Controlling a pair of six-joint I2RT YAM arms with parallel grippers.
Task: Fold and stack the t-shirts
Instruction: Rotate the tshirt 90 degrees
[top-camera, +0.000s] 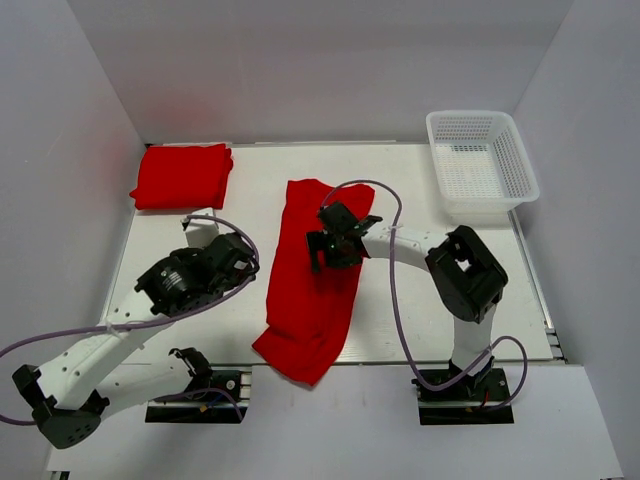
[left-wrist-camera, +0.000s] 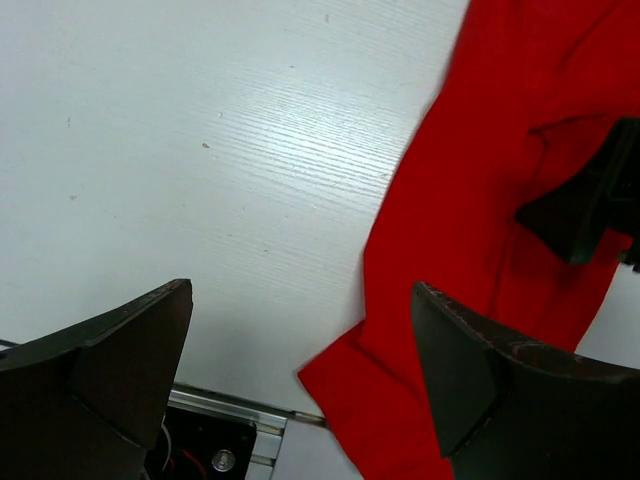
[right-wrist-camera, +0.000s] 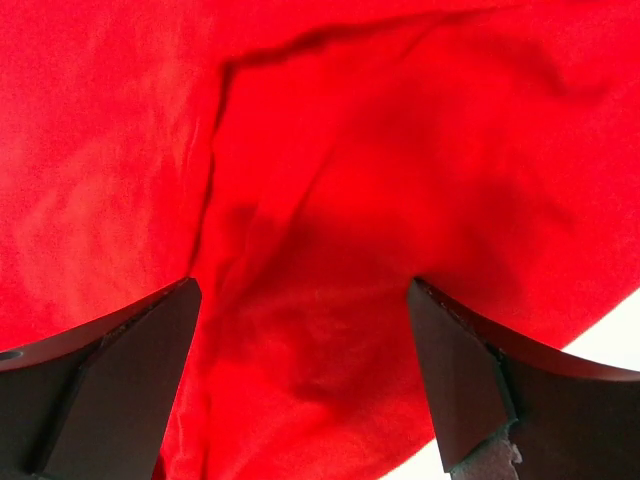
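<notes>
One red t-shirt (top-camera: 182, 175) lies folded into a neat rectangle at the back left of the table. A second t-shirt (top-camera: 310, 295) lies as a long narrow strip down the middle, and its near end hangs over the front edge. My right gripper (top-camera: 330, 250) hovers open over the upper half of this strip. In the right wrist view the red cloth (right-wrist-camera: 330, 150) fills the frame beneath the open gripper (right-wrist-camera: 300, 370), and nothing is held. My left gripper (top-camera: 238, 262) stands open over bare table just left of the strip. Its wrist view shows the gripper (left-wrist-camera: 300, 370) with the strip's edge (left-wrist-camera: 470, 200) on the right.
A white mesh basket (top-camera: 480, 165) stands at the back right corner. White walls enclose the table (top-camera: 200, 330) on three sides. The aluminium rail (left-wrist-camera: 230, 425) of the front edge shows below the left gripper. The right gripper's dark body (left-wrist-camera: 590, 200) shows over the cloth.
</notes>
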